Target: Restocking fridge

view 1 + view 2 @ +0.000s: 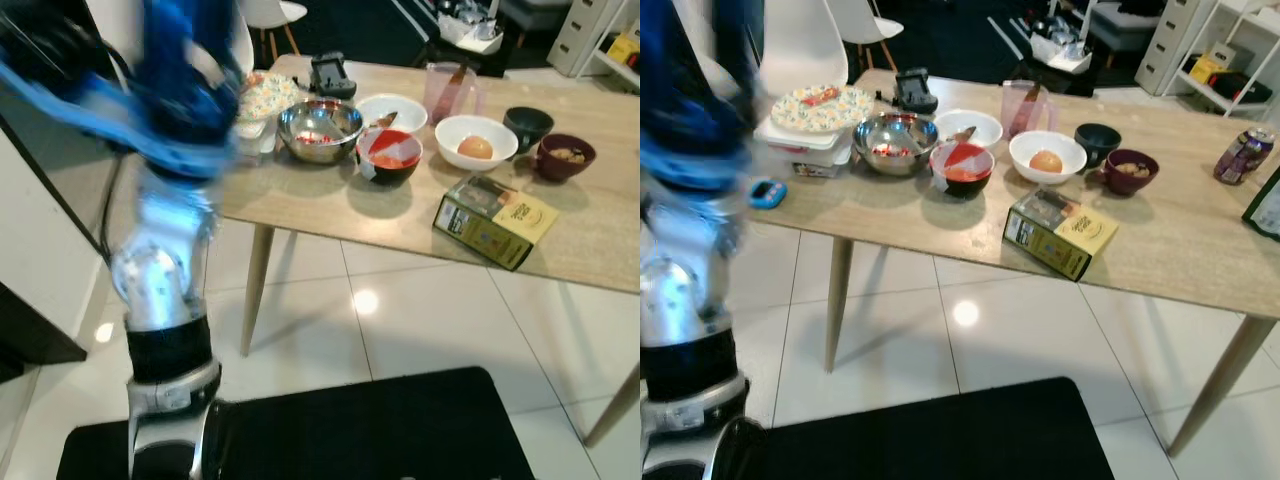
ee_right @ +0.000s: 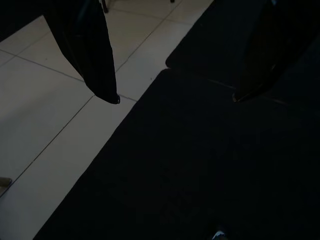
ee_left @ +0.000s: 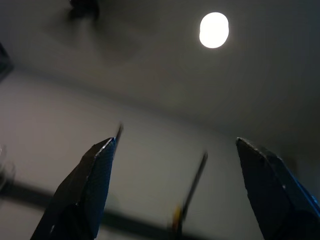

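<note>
I hold my left gripper [image 3: 172, 187] raised at frame left, spread and empty, the right gripper [image 2: 175, 97] likewise spread over the floor, before picking from the table [image 1: 1160, 250].

Yellow-green carton [image 1: 1059, 233] lies flat near wooden table's [image 1: 1200, 250] front edge

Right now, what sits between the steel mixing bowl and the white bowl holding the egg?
A red-and-black bowl sits between the steel bowl and the egg bowl, in the right eye view.
</note>
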